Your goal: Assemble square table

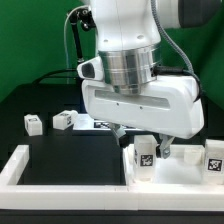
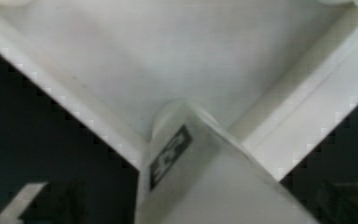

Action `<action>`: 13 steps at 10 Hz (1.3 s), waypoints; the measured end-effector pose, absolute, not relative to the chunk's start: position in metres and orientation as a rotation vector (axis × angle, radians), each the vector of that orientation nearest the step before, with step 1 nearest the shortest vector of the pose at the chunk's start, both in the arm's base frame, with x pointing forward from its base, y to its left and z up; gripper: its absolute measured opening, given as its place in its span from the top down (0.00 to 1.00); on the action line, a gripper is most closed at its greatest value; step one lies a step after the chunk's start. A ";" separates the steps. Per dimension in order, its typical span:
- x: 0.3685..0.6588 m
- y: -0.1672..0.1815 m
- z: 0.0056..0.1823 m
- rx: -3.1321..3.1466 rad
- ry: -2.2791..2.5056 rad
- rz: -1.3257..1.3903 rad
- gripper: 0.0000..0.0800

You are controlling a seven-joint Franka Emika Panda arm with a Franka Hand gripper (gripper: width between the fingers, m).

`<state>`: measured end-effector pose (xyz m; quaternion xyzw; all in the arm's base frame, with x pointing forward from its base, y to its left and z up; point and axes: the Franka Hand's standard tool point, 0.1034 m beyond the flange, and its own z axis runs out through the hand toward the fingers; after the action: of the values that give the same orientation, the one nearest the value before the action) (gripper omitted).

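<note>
nearest the lens in the exterior view: white border frame [image 1: 60, 178] along the front of the black table [image 1: 70, 150]. noted behind it, on the exterior view's right: square table slab [image 1: 185, 172], lying flat against the frame with tagged leg blocks standing on it. gripper [image 1: 153, 143] poised just above the slab's corner. first leg block [image 1: 33, 123] and second leg block [image 1: 62, 120] lying loose, well apart from the slab on the exterior view's left.

wrist view: tagged white leg block, standing at the slab's corner, in the lower middle. grey fingers [image 2: 23, 200] set wide to either side, spread, clamping nothing, no contact seen.

judged step: taking hold of the leg standing at the slab's corner. recommended: centre over the standing leg, descend straight, close only once both pads flank it. risk if gripped off-centre: leg pivoting.
</note>
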<state>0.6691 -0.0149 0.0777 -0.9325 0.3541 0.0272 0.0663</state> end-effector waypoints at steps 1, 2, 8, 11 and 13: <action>0.673 -0.011 0.079 -2.948 0.827 0.024 0.19; 0.677 -0.007 0.080 -3.041 0.502 -0.040 0.19; 0.675 -0.009 0.077 -3.023 0.590 -0.065 0.63; 0.674 -0.012 0.075 -2.875 1.091 -0.060 0.63; 0.673 -0.013 0.075 -2.608 1.586 -0.026 0.63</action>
<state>0.6733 -0.0132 0.0746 -0.8536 0.5190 -0.0084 0.0447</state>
